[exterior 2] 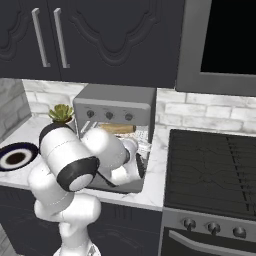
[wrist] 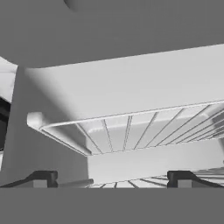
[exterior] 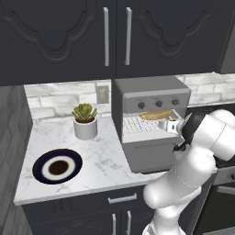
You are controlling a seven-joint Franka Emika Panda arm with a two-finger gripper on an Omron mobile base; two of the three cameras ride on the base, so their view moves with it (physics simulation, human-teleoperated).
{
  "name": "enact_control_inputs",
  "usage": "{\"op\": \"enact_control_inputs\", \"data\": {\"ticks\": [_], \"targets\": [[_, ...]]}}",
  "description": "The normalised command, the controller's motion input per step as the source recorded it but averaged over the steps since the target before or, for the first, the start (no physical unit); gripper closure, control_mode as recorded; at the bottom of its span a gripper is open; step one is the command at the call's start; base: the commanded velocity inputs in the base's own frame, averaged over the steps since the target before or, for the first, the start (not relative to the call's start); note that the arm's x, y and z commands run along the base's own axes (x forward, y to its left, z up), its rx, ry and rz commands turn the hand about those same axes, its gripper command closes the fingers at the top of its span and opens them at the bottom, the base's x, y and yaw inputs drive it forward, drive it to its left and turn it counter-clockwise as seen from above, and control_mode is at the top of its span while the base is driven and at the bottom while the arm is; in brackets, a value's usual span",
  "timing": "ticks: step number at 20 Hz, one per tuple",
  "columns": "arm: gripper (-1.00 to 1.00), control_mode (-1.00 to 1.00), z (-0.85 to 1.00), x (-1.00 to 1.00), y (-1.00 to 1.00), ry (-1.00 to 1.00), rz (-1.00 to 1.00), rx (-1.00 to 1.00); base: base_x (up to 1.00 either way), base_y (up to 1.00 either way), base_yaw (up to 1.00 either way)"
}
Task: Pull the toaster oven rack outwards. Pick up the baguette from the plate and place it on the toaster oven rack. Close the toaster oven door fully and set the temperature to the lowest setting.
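Hand view, nearest: two dark fingertips [wrist: 43,178] set wide apart at the bottom of the view, nothing between them. Hand [wrist: 111,179] open, gripping nothing. Just beyond them, the wire bars of the toaster oven rack [wrist: 131,135] with its raised front edge, grey oven wall to the left.

Left base view: white arm rises lower right; hand [exterior: 170,125] sits at the right front of the toaster oven [exterior: 151,94], level with the rack [exterior: 137,124]. Toaster oven door [exterior: 149,156] hangs down, open, below the opening. Baguette [exterior: 156,114] lies on the rack inside the opening, below the three knobs [exterior: 158,103]. Rack appears pulled partway forward; exact extent cannot be told.

Plate [exterior: 58,166] bare, on the counter [exterior: 105,156] front left, well apart from the oven. Potted succulent [exterior: 85,120] stands between plate and oven, nearer the wall.

Right base view: arm covers much of the oven front; baguette [exterior 2: 119,128] visible under the knobs. Dark stove [exterior 2: 215,170] just right of the counter.
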Motion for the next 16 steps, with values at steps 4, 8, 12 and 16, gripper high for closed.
{"op": "enact_control_inputs", "data": {"ticks": [4,8,12,16], "targets": [[-1.00,-1.00,0.55,-0.60,-0.64,0.09,0.00,0.00,0.00,0.00,0.00],[-1.00,-1.00,0.69,-0.51,-0.58,0.14,0.00,0.00,0.00,0.00,0.00],[-1.00,-1.00,0.74,-0.53,-0.56,0.15,0.00,0.00,0.00,0.00,0.00],[-1.00,-1.00,0.82,-0.55,-0.56,0.19,0.00,0.03,0.00,0.00,0.00]]}}
